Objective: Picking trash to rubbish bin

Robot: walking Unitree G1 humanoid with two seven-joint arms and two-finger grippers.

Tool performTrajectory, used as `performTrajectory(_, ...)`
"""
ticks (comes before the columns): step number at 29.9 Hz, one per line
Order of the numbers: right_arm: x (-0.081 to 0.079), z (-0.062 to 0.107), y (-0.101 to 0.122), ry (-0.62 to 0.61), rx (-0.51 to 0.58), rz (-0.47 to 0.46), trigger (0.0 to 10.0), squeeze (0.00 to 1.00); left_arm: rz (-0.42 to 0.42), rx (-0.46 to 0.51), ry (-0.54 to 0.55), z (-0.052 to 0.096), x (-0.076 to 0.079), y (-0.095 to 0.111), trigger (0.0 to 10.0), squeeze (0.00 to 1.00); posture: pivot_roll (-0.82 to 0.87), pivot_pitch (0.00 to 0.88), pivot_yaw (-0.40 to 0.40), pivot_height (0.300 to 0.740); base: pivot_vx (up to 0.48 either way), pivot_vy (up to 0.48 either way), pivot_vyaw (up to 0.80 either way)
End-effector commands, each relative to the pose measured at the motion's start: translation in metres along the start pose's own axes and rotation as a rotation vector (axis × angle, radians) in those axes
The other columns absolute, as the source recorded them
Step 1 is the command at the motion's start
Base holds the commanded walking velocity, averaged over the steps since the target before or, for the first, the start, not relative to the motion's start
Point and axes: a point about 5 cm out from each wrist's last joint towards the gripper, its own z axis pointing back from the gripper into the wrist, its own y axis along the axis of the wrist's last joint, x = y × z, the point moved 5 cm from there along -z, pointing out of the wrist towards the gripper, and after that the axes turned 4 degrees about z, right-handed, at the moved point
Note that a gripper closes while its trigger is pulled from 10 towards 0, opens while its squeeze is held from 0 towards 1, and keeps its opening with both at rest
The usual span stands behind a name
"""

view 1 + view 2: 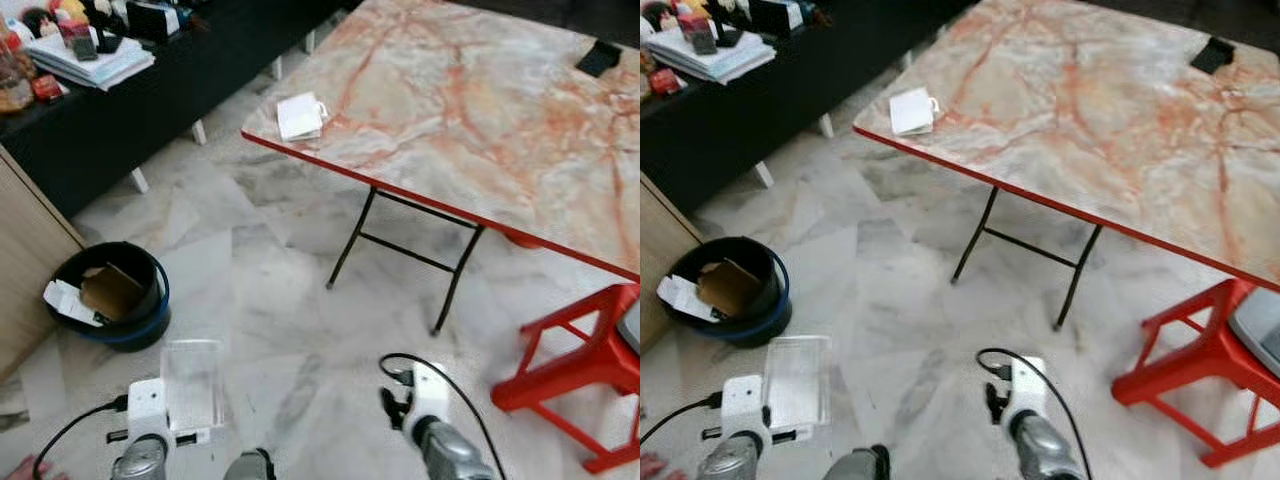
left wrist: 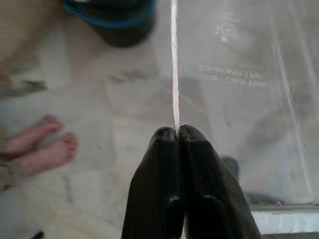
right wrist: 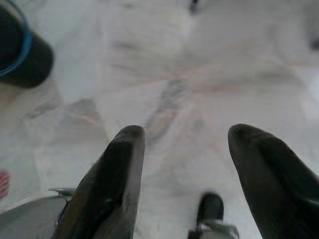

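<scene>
My left gripper (image 2: 177, 130) is shut on the edge of a clear plastic box (image 1: 192, 385), a transparent package with faint print on it (image 2: 239, 74), held low over the floor at my left. The black rubbish bin (image 1: 112, 295) with a blue rim stands on the floor ahead and to the left of it, with cardboard and paper inside. On the near left corner of the marble-patterned table (image 1: 480, 120) lies a white paper packet (image 1: 301, 116). My right gripper (image 3: 187, 144) hangs open over the bare floor, holding nothing.
The table has a red edge and thin black folding legs (image 1: 400, 250). A red plastic stool (image 1: 590, 365) stands at the right. A dark low bench (image 1: 120, 110) with books and clutter runs along the far left. A person's bare feet (image 2: 42, 149) are near my left side.
</scene>
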Motion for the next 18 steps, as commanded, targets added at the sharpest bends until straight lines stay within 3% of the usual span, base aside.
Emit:
performTrajectory(1, 0.013, 0.005, -0.016, -0.035, -0.046, -0.006, 10.0, 0.0, 0.01, -0.043, -0.015, 0.003, 0.004, -0.015, 10.0, 0.0, 0.1, 0.203, -0.027, 0.74, 0.0, 0.0, 0.54)
performTrajectory(7, 0.014, 0.007, -0.021, -0.042, -0.062, -0.011, 10.0, 0.0, 0.005, -0.065, -0.01, 0.006, 0.002, -0.023, 10.0, 0.0, 0.1, 0.208, -0.022, 0.74, 0.0, 0.0, 0.56)
performTrajectory(10, 0.013, 0.007, -0.023, -0.04, -0.065, -0.01, 10.0, 0.0, 0.001, -0.072, 0.002, 0.007, -0.001, -0.026, 10.0, 0.0, 0.11, 0.209, -0.02, 0.74, 0.0, 0.0, 0.0)
performTrajectory(14, 0.012, 0.007, -0.026, -0.038, -0.075, -0.009, 10.0, 0.0, -0.003, -0.088, 0.021, 0.008, -0.008, -0.031, 10.0, 0.0, 0.12, 0.209, -0.019, 0.74, 0.0, 0.0, 0.72)
performTrajectory(18, 0.009, 0.007, -0.027, -0.032, -0.08, -0.014, 10.0, 0.0, -0.007, -0.11, 0.045, 0.01, -0.014, -0.037, 10.0, 0.0, 0.12, 0.208, -0.016, 0.74, 0.359, 0.0, 0.29)
